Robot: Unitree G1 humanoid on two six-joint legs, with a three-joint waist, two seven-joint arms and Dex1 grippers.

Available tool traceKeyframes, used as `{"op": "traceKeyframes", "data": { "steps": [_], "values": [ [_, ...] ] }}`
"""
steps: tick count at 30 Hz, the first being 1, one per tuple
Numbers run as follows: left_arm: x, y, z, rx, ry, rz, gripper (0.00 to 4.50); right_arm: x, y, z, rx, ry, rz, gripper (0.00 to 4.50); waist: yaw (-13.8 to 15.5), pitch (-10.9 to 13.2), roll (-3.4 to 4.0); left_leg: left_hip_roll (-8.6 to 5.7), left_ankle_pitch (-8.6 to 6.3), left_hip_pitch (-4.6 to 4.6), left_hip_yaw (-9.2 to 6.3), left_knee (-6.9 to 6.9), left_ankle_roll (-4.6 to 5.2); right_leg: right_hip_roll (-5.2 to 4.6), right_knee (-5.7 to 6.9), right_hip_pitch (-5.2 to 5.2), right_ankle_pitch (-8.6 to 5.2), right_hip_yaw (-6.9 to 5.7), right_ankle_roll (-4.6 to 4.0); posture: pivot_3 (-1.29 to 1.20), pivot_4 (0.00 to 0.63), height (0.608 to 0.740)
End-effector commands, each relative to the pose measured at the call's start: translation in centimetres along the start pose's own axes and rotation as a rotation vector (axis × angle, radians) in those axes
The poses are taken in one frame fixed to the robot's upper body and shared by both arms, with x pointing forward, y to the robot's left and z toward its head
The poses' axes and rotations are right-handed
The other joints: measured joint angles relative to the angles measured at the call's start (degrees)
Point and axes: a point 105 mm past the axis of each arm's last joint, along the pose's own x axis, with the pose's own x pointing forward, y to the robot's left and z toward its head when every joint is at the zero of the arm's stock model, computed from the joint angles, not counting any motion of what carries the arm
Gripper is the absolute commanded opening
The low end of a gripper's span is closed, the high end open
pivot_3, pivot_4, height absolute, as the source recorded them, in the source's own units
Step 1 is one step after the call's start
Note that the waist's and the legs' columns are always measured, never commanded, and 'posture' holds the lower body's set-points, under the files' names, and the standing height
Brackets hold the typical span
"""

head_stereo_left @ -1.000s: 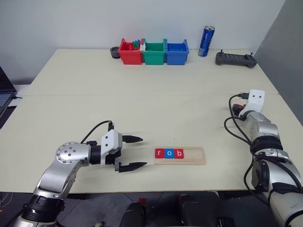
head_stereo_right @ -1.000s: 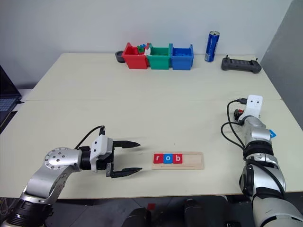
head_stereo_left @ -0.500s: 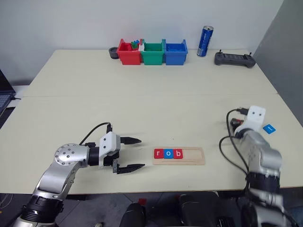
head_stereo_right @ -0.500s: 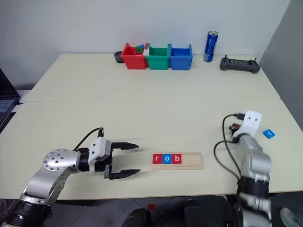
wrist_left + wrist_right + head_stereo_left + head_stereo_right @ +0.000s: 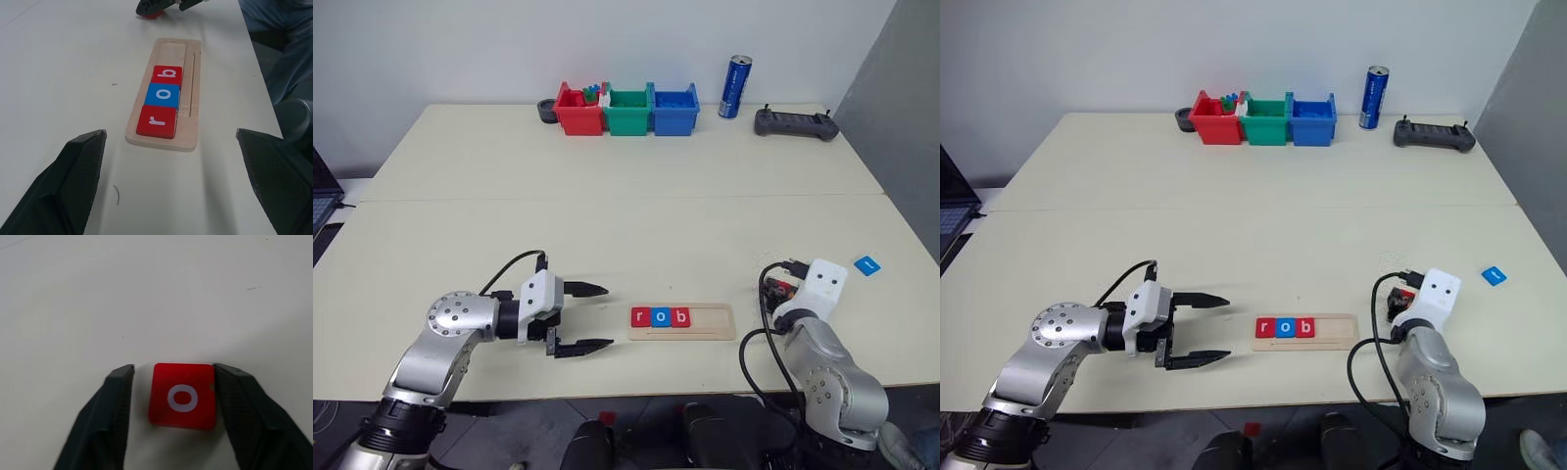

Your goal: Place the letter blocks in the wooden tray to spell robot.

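The wooden tray (image 5: 713,322) lies near the table's front edge. Three letter blocks sit in its left part: a red r (image 5: 641,316), a blue o (image 5: 661,316) and a red b (image 5: 680,317). My left gripper (image 5: 607,315) stands open just left of the tray, pointing at it. A red o block (image 5: 182,395) lies on the table between the fingers of my right gripper (image 5: 173,368), just right of the tray. One finger touches the block and the other stands a little off it. A blue block (image 5: 867,264) lies alone at the far right.
Red (image 5: 579,110), green (image 5: 629,110) and blue (image 5: 674,108) bins stand in a row at the back. Beside them are a blue can (image 5: 735,86) and a black controller (image 5: 795,122). A laptop (image 5: 321,201) sits off the left edge.
My right arm has drawn back and to the left, ending beside the tray's right end. The blue block it covered now shows. The left arm has stayed put.
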Motion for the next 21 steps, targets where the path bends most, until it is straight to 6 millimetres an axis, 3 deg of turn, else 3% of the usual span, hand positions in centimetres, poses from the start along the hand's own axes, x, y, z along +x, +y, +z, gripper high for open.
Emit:
{"op": "traceKeyframes", "data": {
  "steps": [1, 3, 8, 16, 21],
  "values": [
    [0.0, 0.0, 0.6, 0.023, -0.007, -0.008, 4.5, -0.3, 0.4, 1.4, -0.016, -0.08, 0.019, 3.89, 0.0, 0.0, 0.01, 0.0, 0.0, -0.01, 0.0, 0.0, 0.0, 0.0, 0.0, 0.0, 0.0, 0.0, 0.0, 0.0, 0.15, 0.74],
    [0.1, 0.0, 0.8, 0.023, -0.008, -0.007, 4.5, -0.7, 0.4, 2.7, -0.096, -0.142, 0.055, 4.45, 0.0, 0.0, 0.03, 0.0, 0.0, -0.01, 0.01, 0.0, 0.0, 0.0, 0.0, -0.01, 0.0, 0.01, 0.0, 0.0, 0.15, 0.74],
    [0.1, 0.1, 1.0, 0.023, -0.006, -0.007, 4.5, -1.0, -0.8, 3.7, -0.318, -0.134, 0.232, 4.45, 0.0, 0.0, 0.03, -0.03, 0.0, -0.06, 0.02, 0.0, 0.0, -0.03, -0.04, -0.02, -0.01, 0.01, 0.01, 0.0, 0.15, 0.74],
    [0.5, 0.1, 1.1, 0.019, -0.012, -0.014, 4.5, -1.5, -2.8, 3.3, -0.56, 0.069, 0.655, 4.45, 0.1, 0.1, -0.03, -0.05, -0.01, -0.04, 0.04, 0.02, 0.02, -0.02, -0.05, 0.02, -0.01, 0.01, 0.02, 0.0, 0.15, 0.74],
    [0.1, 0.1, 0.5, 0.015, -0.007, -0.012, 4.5, -1.4, -3.7, 2.8, -0.743, 0.123, 0.774, 4.45, 0.1, 0.1, -0.08, -0.04, -0.01, -0.04, 0.08, 0.04, 0.02, -0.02, -0.06, 0.02, -0.01, 0.04, 0.02, 0.0, 0.15, 0.74]
  ]
}}
